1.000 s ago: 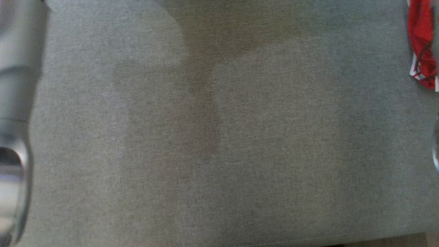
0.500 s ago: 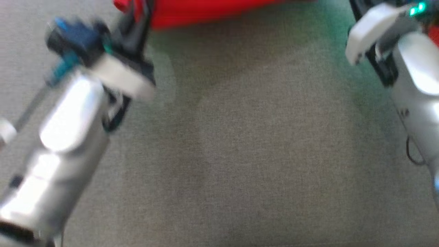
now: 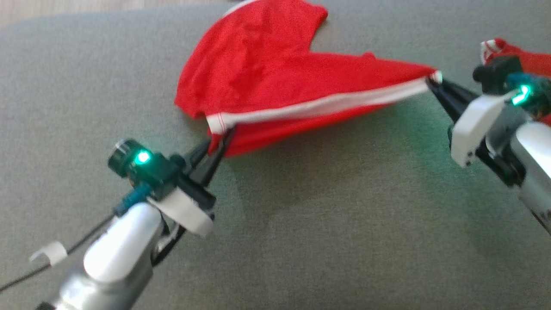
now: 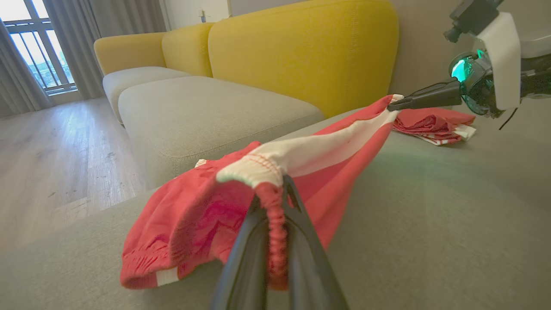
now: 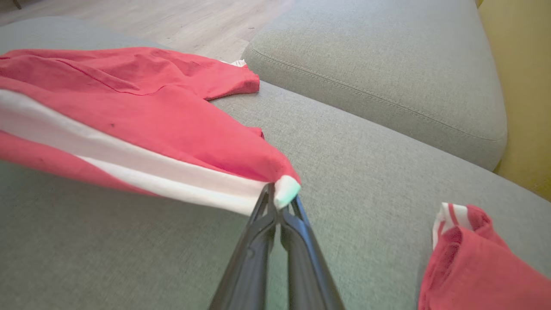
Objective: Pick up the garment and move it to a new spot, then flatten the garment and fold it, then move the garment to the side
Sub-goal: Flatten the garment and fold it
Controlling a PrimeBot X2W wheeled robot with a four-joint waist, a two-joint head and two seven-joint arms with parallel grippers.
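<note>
The left gripper [image 3: 217,148] has its jaws clamped on one white-banded corner of the red garment [image 3: 267,77]. The garment stretches rightward, partly resting on the grey sofa cushion [image 3: 327,224], to the right gripper [image 3: 432,84], whose jaws are clamped on the other corner. A folded red cloth [image 3: 531,60] lies just beyond.

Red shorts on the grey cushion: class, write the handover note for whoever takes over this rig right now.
Left gripper: shut on the shorts, at one end of the white-striped edge.
Right gripper: shut on the other end of that edge.
Shorts: the striped edge is stretched taut and raised between the grippers; the rest trails on the cushion. Another red garment lies beside the right gripper.
Done: picked up.
Left: lay flat, fold, move aside.
</note>
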